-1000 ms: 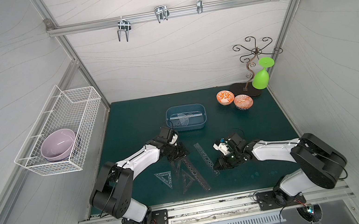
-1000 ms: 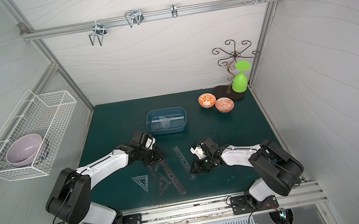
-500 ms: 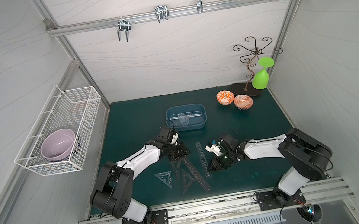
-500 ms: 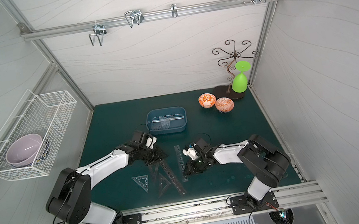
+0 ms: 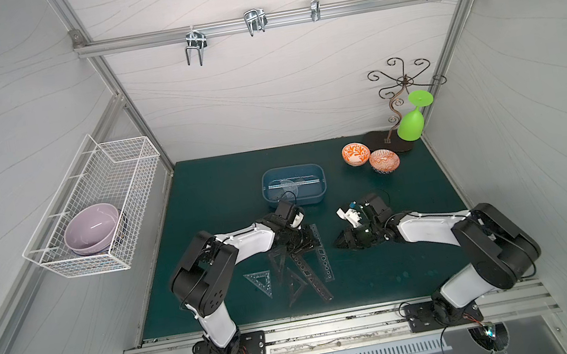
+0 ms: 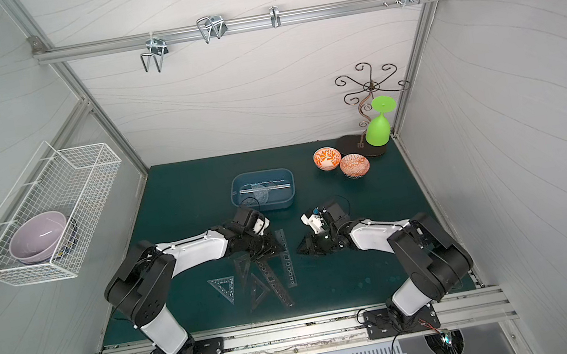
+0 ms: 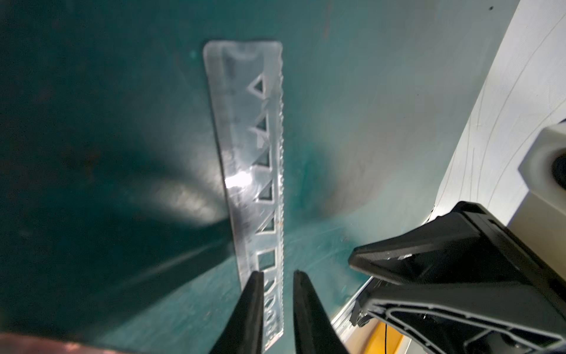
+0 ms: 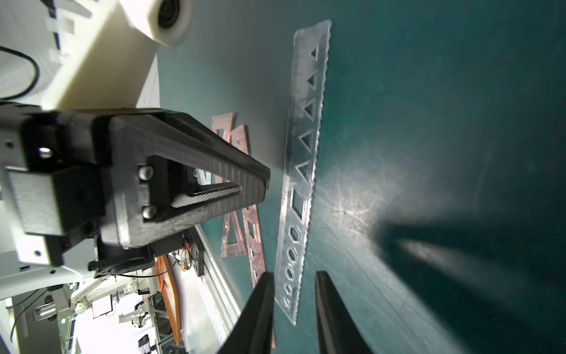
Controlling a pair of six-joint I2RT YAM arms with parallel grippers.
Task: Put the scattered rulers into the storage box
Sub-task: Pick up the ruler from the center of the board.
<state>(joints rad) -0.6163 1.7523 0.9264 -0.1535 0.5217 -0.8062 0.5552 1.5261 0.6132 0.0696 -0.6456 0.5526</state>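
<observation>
On the green table the storage box sits mid-width toward the back edge with two clear pieces already inside, and the scattered rulers lie heaped near the middle of the front edge. The step in hand looks like grasping the long stencil strip. The left gripper reaches over it with jaws drawn narrow, not yet pinching, while the right gripper, slightly parted and empty, sits just beside it. Next comes a firm pinch, a lift and a carry to the box.
</observation>
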